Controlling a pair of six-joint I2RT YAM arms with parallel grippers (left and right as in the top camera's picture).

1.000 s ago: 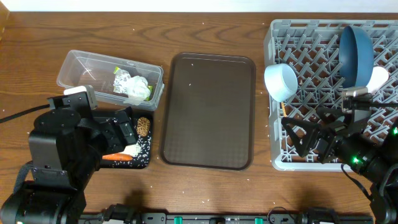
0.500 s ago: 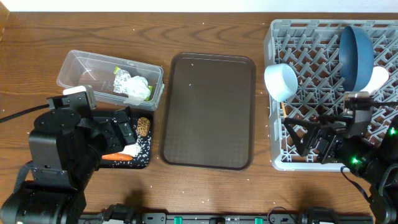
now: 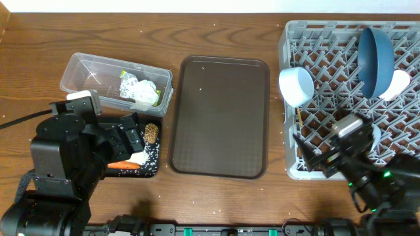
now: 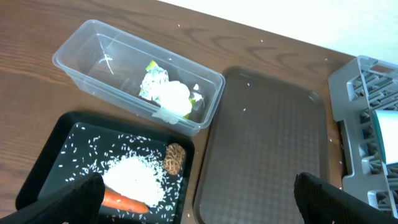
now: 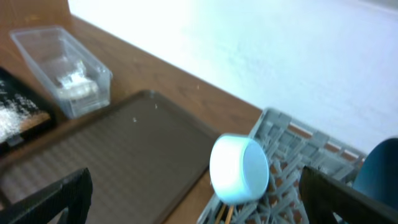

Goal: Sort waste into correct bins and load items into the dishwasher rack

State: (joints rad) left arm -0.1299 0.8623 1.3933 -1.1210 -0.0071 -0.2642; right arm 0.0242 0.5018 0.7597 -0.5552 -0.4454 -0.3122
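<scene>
Right claw backs off to 7 o'clock, spread, empty; left claw spread, idle. Blue bowl, cup stand in rack; wrapper in tub, carrot in black tray. Likely finished.

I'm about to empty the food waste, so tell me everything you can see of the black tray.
The black tray is shallow, rectangular, plastic-looking, lying flat on the table in front of the clear tub, left of the brown serving tray. It holds a white rice pile with scattered grains, a carrot piece and a brown crumbly lump.
</scene>
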